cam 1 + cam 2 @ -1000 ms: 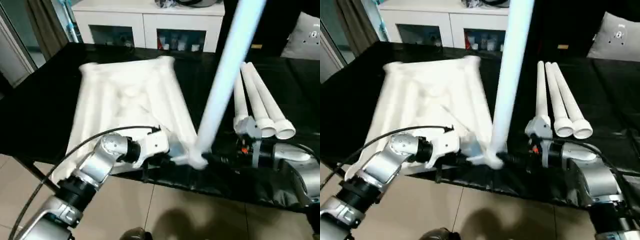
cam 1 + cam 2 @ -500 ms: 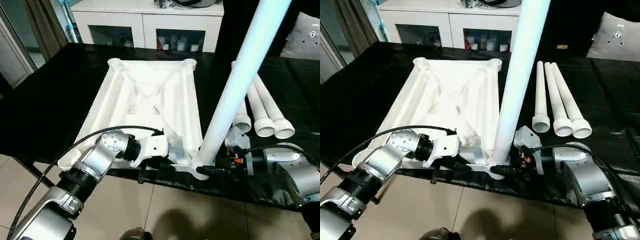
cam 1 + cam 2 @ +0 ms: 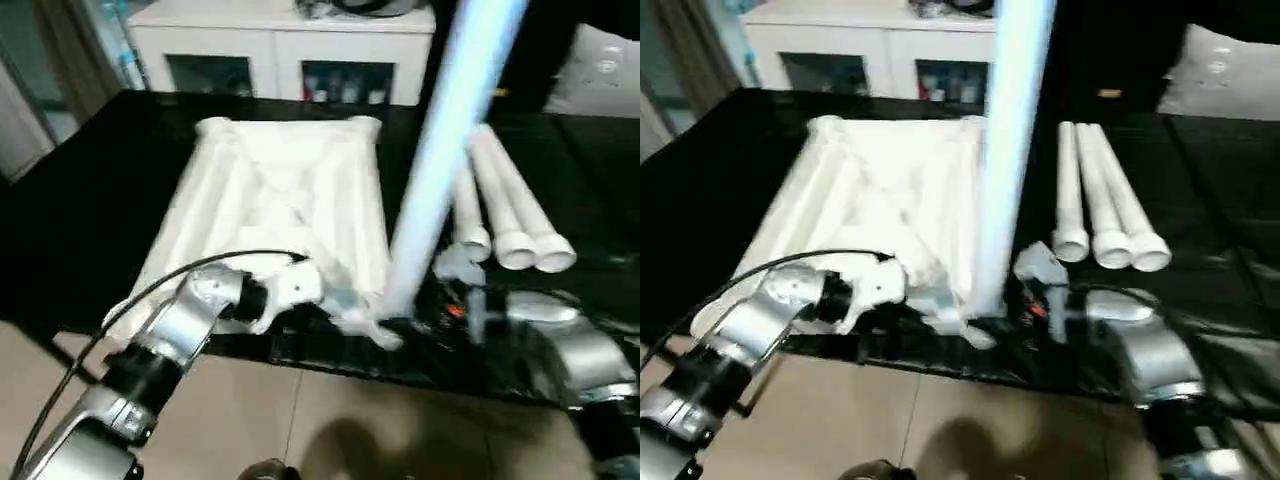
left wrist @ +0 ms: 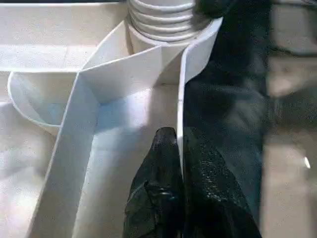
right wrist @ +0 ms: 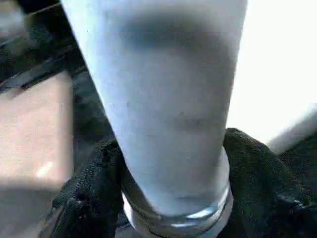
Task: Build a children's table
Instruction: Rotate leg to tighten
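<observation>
Right wrist view: upright leg [image 5: 163, 99] between right pincer [image 5: 173, 198] fingers, clasped at its base.

A big table with a black cover [image 3: 90, 200] fills the middle. A flat white plastic tabletop [image 3: 280, 200] lies upside down on it. Three long white round legs [image 3: 505, 205] lie at the right.

One white tabletop [image 3: 280, 190] lies ribbed underside up on one black-covered work table [image 3: 90, 200]; four legs in all, one upright leg [image 3: 440, 150] at a corner socket, three loose legs [image 3: 505, 205] lying side by side.
</observation>
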